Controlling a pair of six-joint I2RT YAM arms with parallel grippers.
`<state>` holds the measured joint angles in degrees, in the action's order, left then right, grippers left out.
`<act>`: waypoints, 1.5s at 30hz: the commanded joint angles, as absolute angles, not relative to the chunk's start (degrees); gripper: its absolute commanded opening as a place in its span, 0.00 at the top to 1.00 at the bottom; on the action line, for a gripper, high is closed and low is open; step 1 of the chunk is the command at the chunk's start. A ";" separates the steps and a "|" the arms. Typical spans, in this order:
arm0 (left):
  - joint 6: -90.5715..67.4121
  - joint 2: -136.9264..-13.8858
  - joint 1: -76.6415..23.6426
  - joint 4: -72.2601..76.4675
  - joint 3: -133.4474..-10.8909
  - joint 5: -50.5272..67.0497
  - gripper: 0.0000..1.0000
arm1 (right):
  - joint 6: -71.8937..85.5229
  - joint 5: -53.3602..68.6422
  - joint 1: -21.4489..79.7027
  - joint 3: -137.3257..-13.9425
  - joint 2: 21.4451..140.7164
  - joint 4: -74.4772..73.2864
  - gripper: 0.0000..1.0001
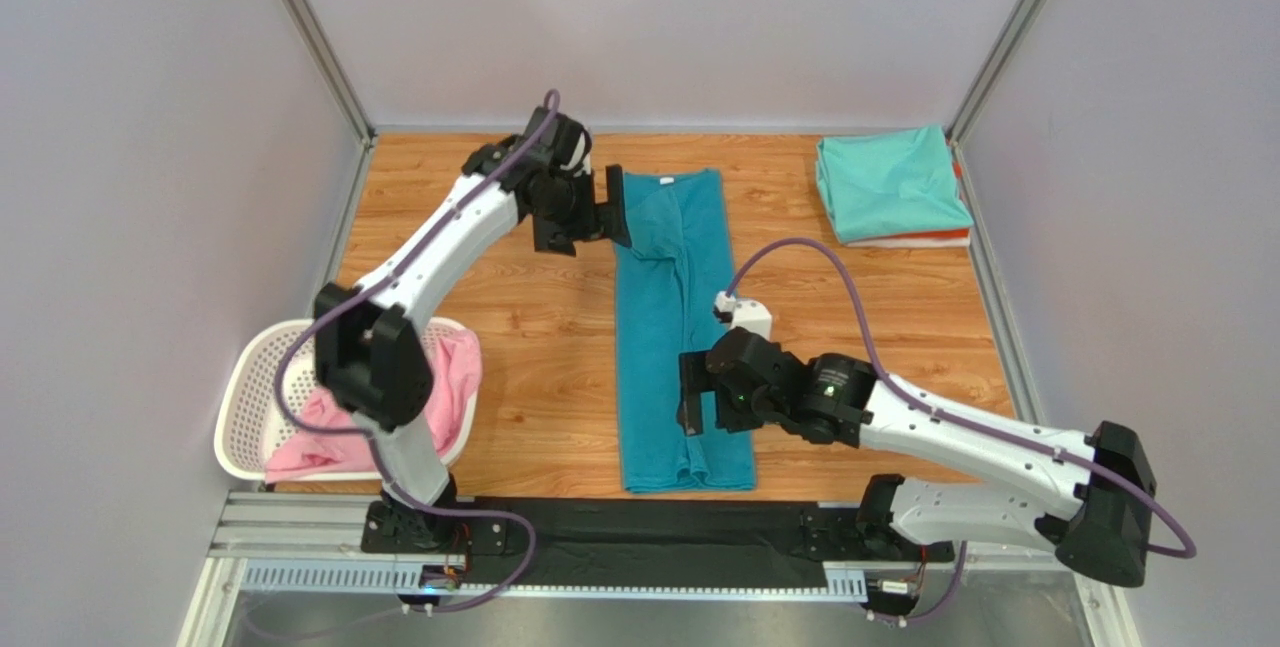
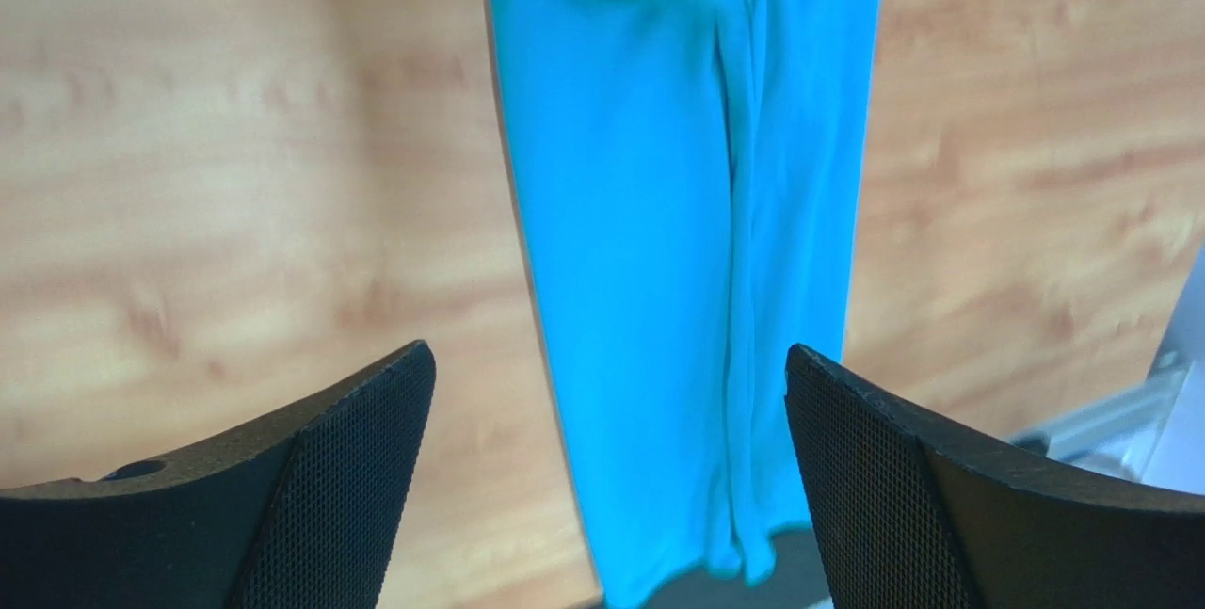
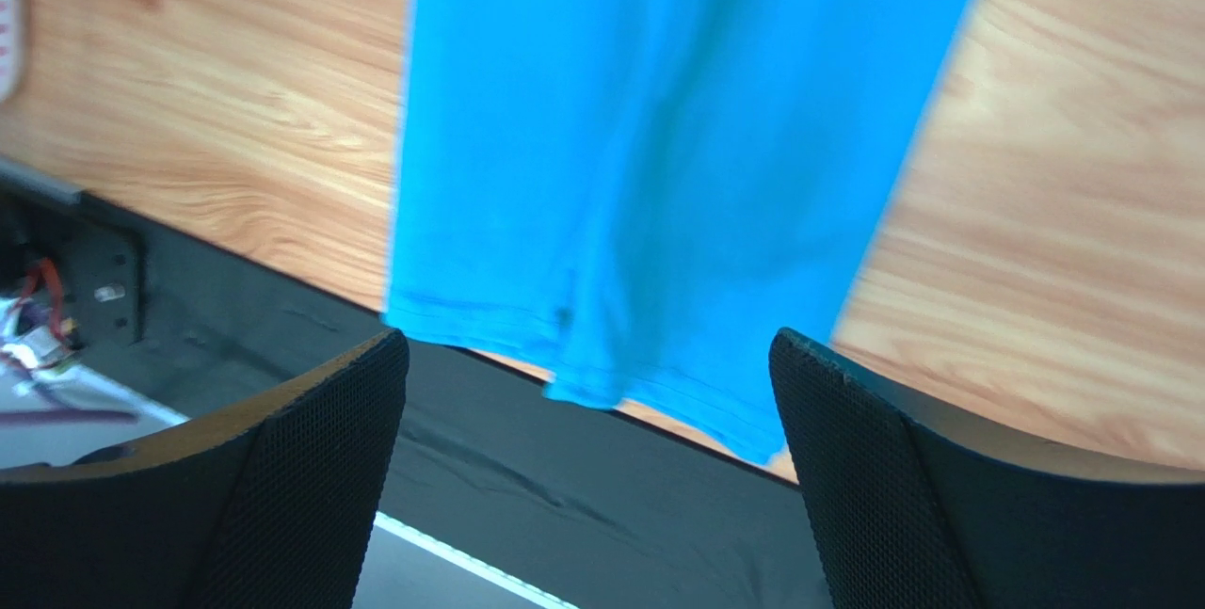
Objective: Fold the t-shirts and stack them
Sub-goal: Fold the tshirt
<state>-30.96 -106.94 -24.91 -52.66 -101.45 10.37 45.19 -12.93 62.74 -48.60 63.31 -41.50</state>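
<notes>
The deep teal t-shirt [image 1: 676,332] lies folded into a long narrow strip down the middle of the table; it shows in the left wrist view [image 2: 679,242] and the right wrist view [image 3: 665,143]. My left gripper [image 1: 619,209] is open and empty over its far left edge. My right gripper [image 1: 691,410] is open and empty above its near end. The mint green t-shirt [image 1: 890,182] lies folded at the far right on top of the orange t-shirt [image 1: 944,238], of which only an edge shows. The pink t-shirt [image 1: 383,415] lies crumpled in the basket.
The white lattice basket [image 1: 256,392] stands at the near left. A black strip [image 1: 631,527] runs along the near table edge, also in the right wrist view [image 3: 594,496]. Grey walls enclose the wooden table [image 1: 496,332].
</notes>
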 commanded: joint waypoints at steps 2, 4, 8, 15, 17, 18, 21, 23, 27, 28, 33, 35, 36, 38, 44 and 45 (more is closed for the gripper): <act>-36.37 -90.47 -31.54 -46.87 -79.32 6.59 0.00 | 51.15 -15.82 61.17 -43.87 57.85 -51.05 0.00; -39.18 -82.14 -35.06 -45.01 -66.92 6.42 0.00 | 53.26 -15.21 60.91 -42.46 56.08 -54.12 0.00; -47.26 -70.77 -41.64 -42.89 -51.97 6.51 0.00 | 56.16 -13.01 60.73 -38.07 51.86 -56.07 0.02; -56.68 -61.18 -58.68 -37.81 -40.54 7.91 0.00 | 59.24 -9.85 60.56 -32.27 49.04 -52.22 0.09; -58.52 -61.17 -60.20 -34.73 -38.59 8.87 0.00 | 59.59 -7.31 60.64 -31.12 50.01 -47.56 0.11; -59.14 -61.43 -60.64 -34.19 -37.28 8.70 0.00 | 59.59 -6.42 60.56 -30.59 50.71 -46.16 0.12; -61.26 -62.84 -61.08 -33.05 -36.48 7.12 0.03 | 58.45 -4.66 60.56 -29.97 53.52 -41.49 0.19; -61.70 -63.63 -61.70 -30.08 -36.12 6.94 0.04 | 58.36 -4.74 60.64 -29.79 55.71 -40.34 0.21; -61.79 -66.53 -62.49 -25.94 -35.77 7.82 0.07 | 58.27 -4.66 60.56 -29.62 57.83 -39.11 0.28; -61.61 -68.10 -62.58 -24.88 -35.77 8.17 0.09 | 58.27 -4.40 60.64 -29.53 58.01 -38.33 0.31; -60.65 -75.13 -62.84 -22.33 -36.83 11.77 0.19 | 57.65 -1.76 60.56 -28.57 59.06 -37.00 0.43; -60.73 -76.46 -63.19 -21.80 -36.91 12.48 0.20 | 57.92 -1.23 60.56 -27.87 59.06 -37.00 0.43; -60.73 -77.25 -63.28 -21.71 -36.91 12.39 0.22 | 58.09 -1.06 60.56 -27.69 59.06 -36.83 0.44; -60.73 -77.61 -63.63 -21.53 -36.91 12.31 0.25 | 58.45 -0.79 60.56 -26.81 58.89 -36.48 0.45; -62.14 -78.92 -64.25 -20.74 -36.74 11.16 0.37 | 58.89 1.32 60.56 -25.58 58.54 -36.65 0.51; -62.49 -79.01 -64.51 -20.83 -36.65 10.81 0.41 | 58.80 1.41 60.56 -25.40 58.36 -36.74 0.51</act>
